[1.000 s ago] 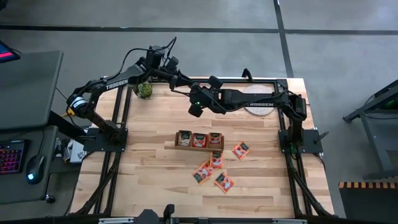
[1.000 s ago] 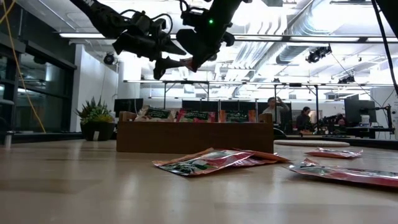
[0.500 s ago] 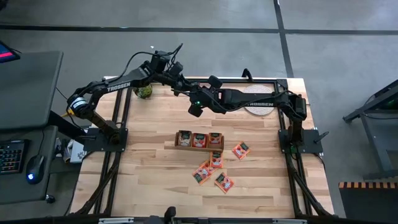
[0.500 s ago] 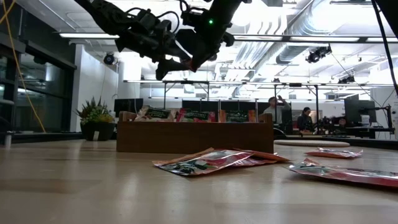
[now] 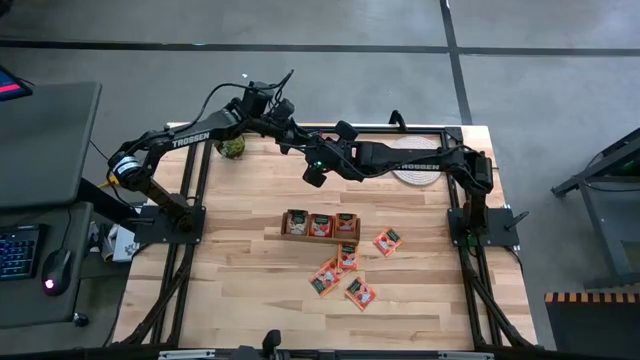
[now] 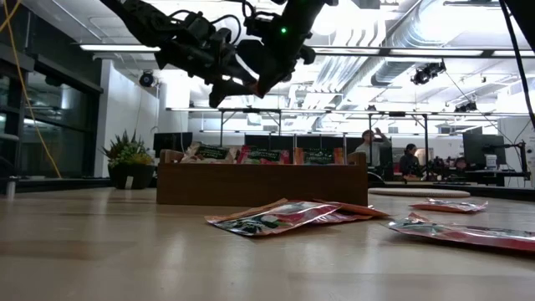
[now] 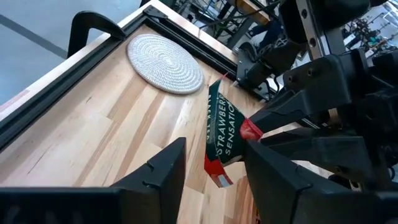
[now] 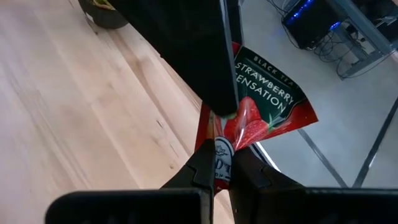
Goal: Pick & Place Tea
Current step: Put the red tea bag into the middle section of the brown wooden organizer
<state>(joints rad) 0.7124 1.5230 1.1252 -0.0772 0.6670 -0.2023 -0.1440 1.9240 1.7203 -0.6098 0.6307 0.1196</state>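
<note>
Pinching a red sachet (image 8: 258, 106) printed "Strawberry Sensation" on green, the right gripper (image 8: 217, 163) is clamped tight; the left gripper (image 7: 211, 163) stands open around its other edge.

Raised well above the desk (image 5: 230, 260), near its far edge: left tool (image 5: 296, 139) and right tool (image 5: 309, 172) nose to nose, a tea sachet (image 7: 222, 132) wedged between, no gap there. Bare wood directly beneath. Nearer the front, wooden box (image 5: 320, 225) and loose sachets (image 5: 345, 275) (low obstacles). Beside the right arm, woven mat (image 5: 415, 165); potted plant (image 5: 232, 146) behind the left tool.
</note>
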